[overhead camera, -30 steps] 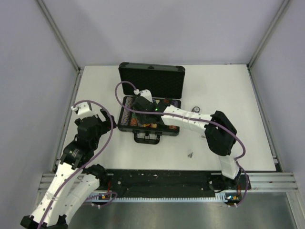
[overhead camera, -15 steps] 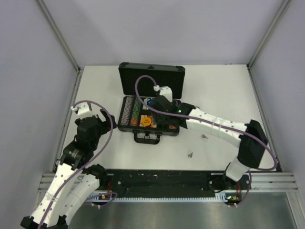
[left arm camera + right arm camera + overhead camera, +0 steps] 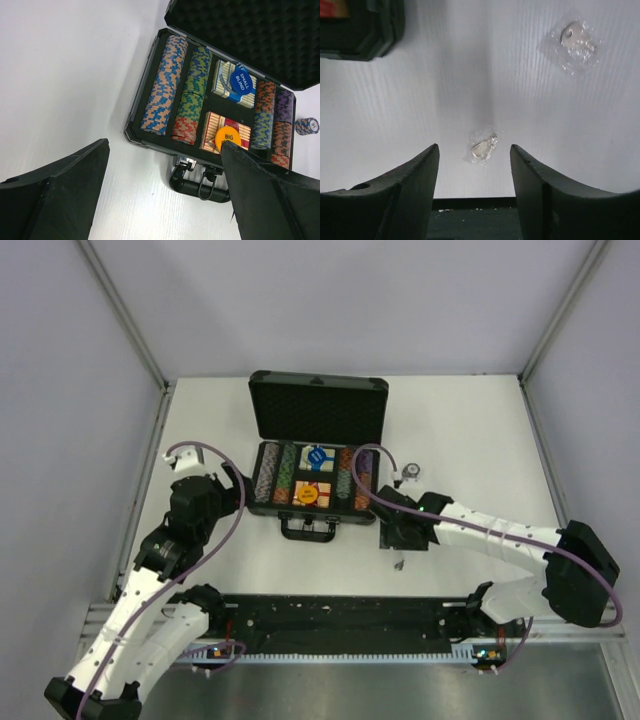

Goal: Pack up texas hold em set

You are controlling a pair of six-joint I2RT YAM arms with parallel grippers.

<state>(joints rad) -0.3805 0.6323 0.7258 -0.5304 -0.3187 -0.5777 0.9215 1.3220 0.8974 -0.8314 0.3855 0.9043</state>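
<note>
At the lower right of the overhead view the right claw hangs just above the white bench. Its two black fingers are partly apart and grip nothing, and a small clear plastic packet with a bit of metal inside lies on the bench in the gap between them (touching neither finger, as far as the wrist view shows). A second clear packet holding a small metal piece lies apart from it, at the upper right of that wrist view. At the left of the overhead view the left claw is spread wide and empty, aimed at the near left corner of the black rectangular hard case. The case sits open at the middle of the bench with its handle toward the arms. Inside, rows of multicoloured chips fill the slots at either side. In the middle compartments a red-striped card box lies nearer, with an orange round button marked BIG on it. A blue card box lies beyond, under a blue round button marked SMALL BLIND. A short stack of loose blue-grey chips sits on the bench just right of the case. Farthest back, the foam-lined lid stands upright.
</note>
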